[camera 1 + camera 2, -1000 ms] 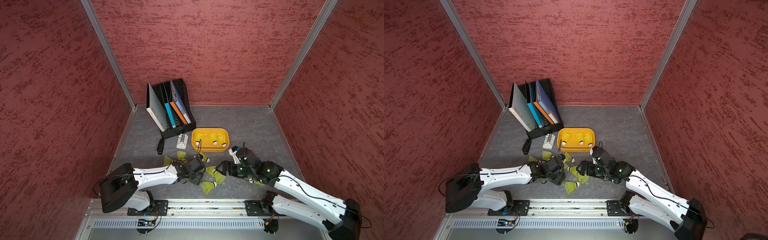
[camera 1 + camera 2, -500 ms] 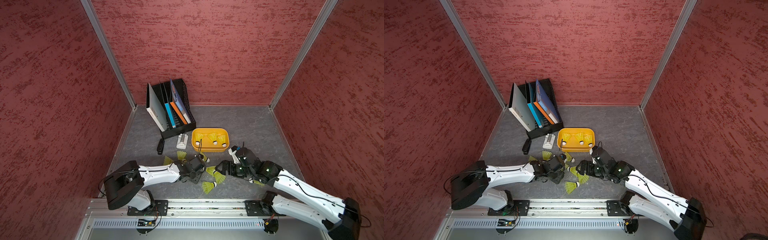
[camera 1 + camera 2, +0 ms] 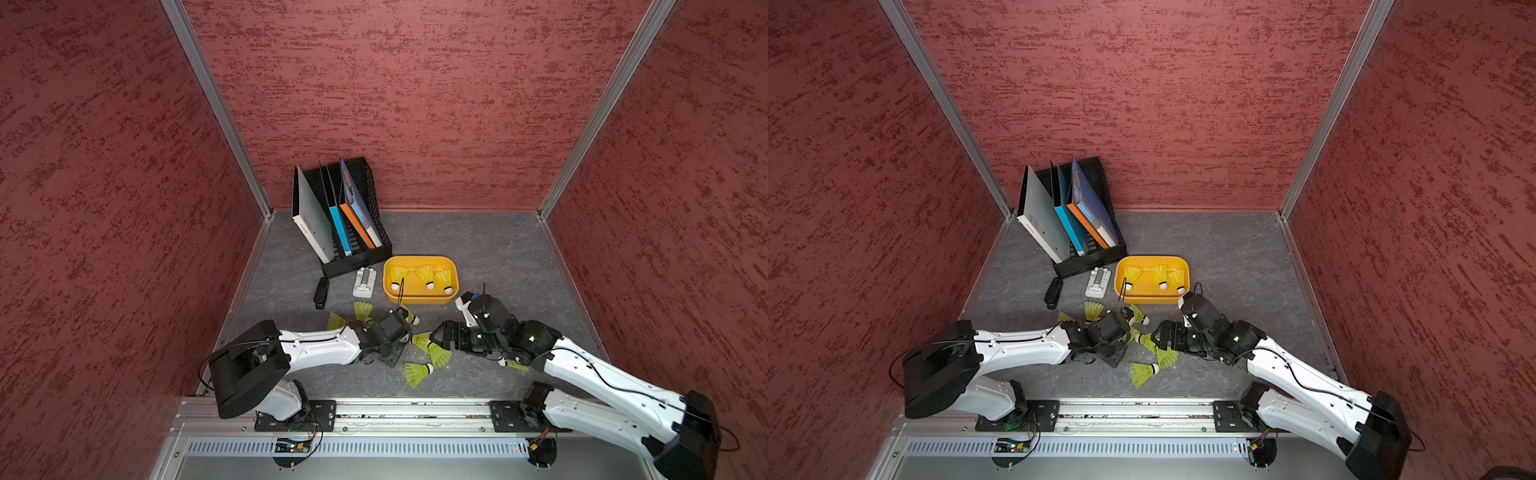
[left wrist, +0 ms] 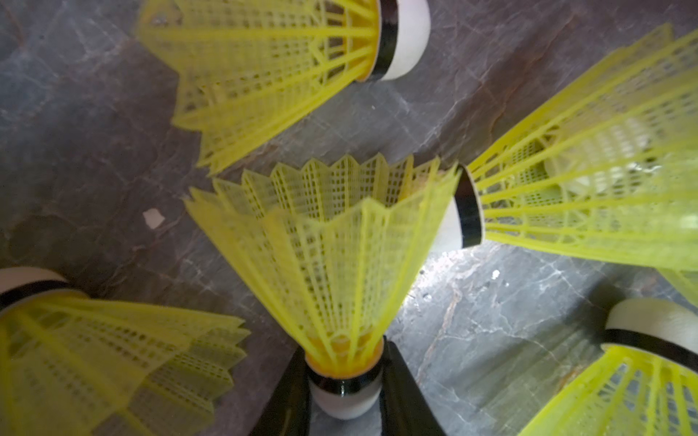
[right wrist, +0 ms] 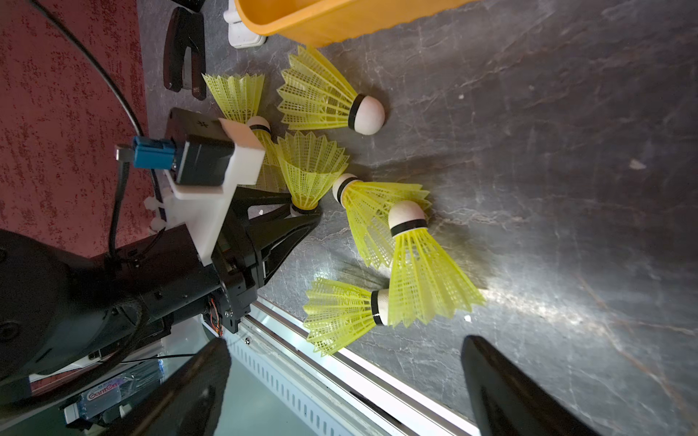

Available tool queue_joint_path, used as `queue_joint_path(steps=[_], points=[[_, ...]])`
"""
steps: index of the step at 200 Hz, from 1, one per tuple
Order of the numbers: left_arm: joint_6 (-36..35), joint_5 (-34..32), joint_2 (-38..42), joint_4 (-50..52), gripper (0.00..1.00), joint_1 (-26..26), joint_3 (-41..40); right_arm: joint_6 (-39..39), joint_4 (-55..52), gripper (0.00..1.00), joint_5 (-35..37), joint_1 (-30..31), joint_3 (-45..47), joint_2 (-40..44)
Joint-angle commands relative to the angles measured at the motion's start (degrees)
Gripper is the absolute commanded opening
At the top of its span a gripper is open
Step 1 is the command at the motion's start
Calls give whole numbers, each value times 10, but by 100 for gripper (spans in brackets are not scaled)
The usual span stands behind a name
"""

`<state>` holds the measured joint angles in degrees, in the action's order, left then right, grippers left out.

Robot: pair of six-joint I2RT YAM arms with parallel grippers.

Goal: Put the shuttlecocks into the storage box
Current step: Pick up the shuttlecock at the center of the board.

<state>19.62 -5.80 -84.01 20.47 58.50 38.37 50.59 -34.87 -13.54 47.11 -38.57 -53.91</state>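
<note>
The orange-yellow storage box (image 3: 419,300) (image 3: 1152,298) holds three shuttlecocks in both top views. Several more yellow-green shuttlecocks lie on the grey floor in front of it, such as one (image 3: 417,372) near the rail. My left gripper (image 4: 345,392) (image 5: 302,215) is shut on the white tip of a shuttlecock (image 4: 332,256) (image 5: 309,170) at floor level, its skirt pointing away from the fingers. My right gripper (image 5: 347,392) (image 3: 440,336) stands wide open just right of the cluster, with nothing between its fingers. Its wrist view shows the box's wall (image 5: 340,22).
A black mesh rack with books (image 3: 353,224) stands behind the box at the left. A grey-white device (image 3: 365,282) and a small black object (image 3: 322,293) lie left of the box. The metal rail (image 3: 374,415) runs along the front. Red walls enclose the floor.
My left gripper has closed on the shuttlecock's tip. Both arms have stayed nearly in place, and the right gripper has stayed open.
</note>
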Motion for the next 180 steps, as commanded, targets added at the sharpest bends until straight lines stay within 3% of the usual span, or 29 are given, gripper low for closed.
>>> queue_joint_path(steps=[1, 51, 126, 144, 180], points=[[-5, 13, -1, -5, 20, 0, 5, -1, 16, 99, -1, 4, -14, -4], [17, 14, 34, 21, 16, 13, 7, -6, 14, 99, 8, 4, -19, -4], [133, 34, 165, 114, 17, 33, 50, -49, -38, 98, 77, -1, -117, -29], [159, 50, 167, 143, 17, 10, 88, -59, -51, 98, 87, -13, -145, -42], [192, 136, 118, 157, 17, -87, 168, -69, -80, 98, 87, -62, -198, -77]])
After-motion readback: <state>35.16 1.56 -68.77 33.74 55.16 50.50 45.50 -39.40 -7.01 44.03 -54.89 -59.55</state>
